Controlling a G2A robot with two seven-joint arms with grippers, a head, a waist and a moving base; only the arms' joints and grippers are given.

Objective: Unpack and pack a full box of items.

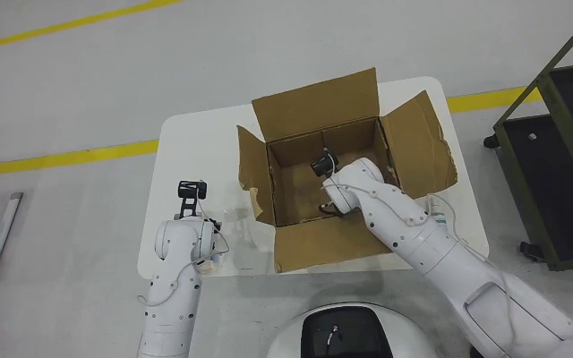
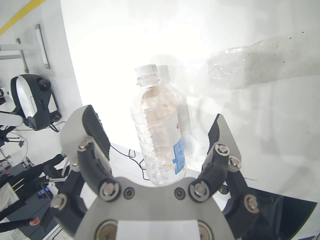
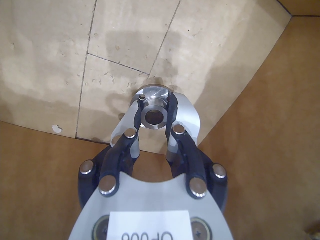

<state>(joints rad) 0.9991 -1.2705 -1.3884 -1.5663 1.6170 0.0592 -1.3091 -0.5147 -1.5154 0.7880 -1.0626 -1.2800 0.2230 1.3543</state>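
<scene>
An open cardboard box stands on the white table, flaps spread. My right gripper is down inside the box, shut on a small metal flanged bushing that rests on the box floor. In the top view the right arm leans over the box's near right wall. A clear plastic water bottle with a white cap lies on its side on the table near its front left edge. My left gripper is open around the bottle, its pads apart from it on both sides.
A crumpled clear plastic bag lies on the table beyond the bottle, between it and the box. A green metal cart stands on the floor at the right. Yellow floor lines run behind the table.
</scene>
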